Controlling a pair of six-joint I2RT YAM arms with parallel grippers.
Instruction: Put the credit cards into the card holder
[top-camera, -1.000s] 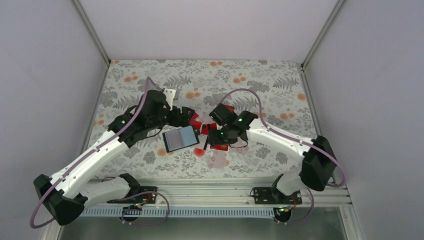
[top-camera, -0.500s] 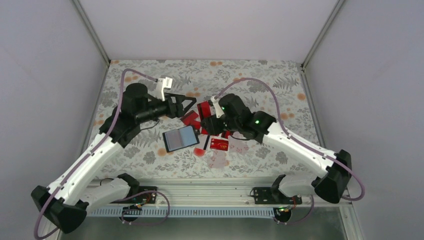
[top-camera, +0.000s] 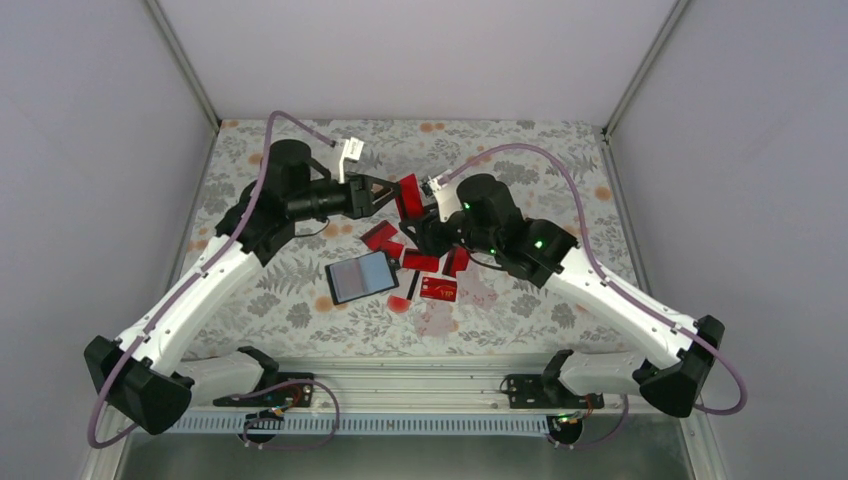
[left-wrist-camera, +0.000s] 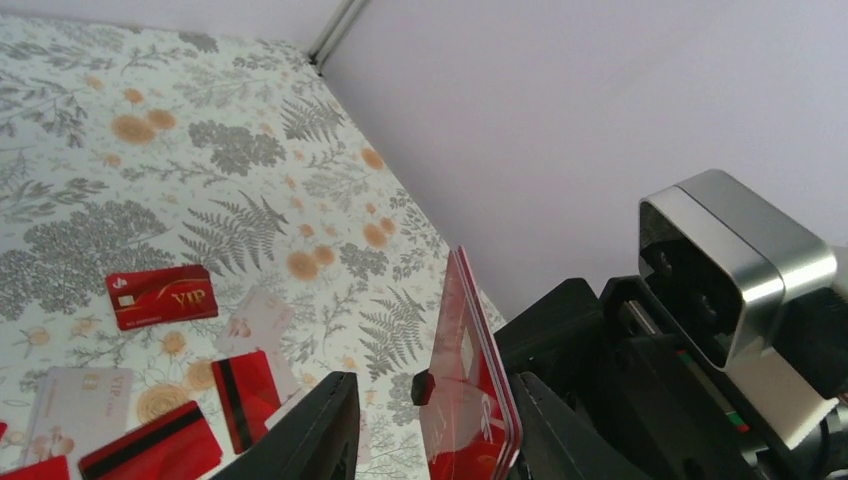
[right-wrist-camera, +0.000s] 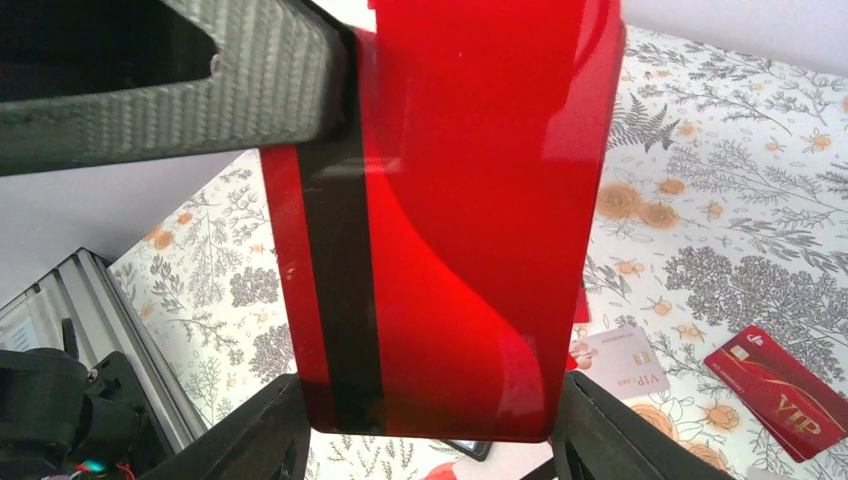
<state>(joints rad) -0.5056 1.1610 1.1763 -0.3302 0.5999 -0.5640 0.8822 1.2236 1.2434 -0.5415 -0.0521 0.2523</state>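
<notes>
**Red card held on edge above the scatter, holder flat on the desk**

Nearest the arm bases, flat on the floral desk (top-camera: 300, 325): card holder (top-camera: 360, 277), black-bordered, shiny grey-blue face up. Just right of it, a red VIP card (top-camera: 438, 290), with "VIP" in gold and a small gold emblem at one corner. No other writing legible.

A little farther, more loose credit cards (top-camera: 420, 262), red, scattered beside and beyond the holder, all outside it. Some with a black stripe. Among them pale cards (left-wrist-camera: 85, 395), also marked "VIP".

Above that scatter and off the desk, the held card (right-wrist-camera: 450, 220): red, glossy, black stripe down one long side, standing on edge.

- Right fingers (right-wrist-camera: 265, 440) clamped across its width, one on each long edge.
- Left fingers (left-wrist-camera: 320, 432) parted astride the same card. One close against a face, a clear gap on the other side, not closed on it.

Beyond, more floral desk up to the pale back wall (top-camera: 400, 60).
</notes>
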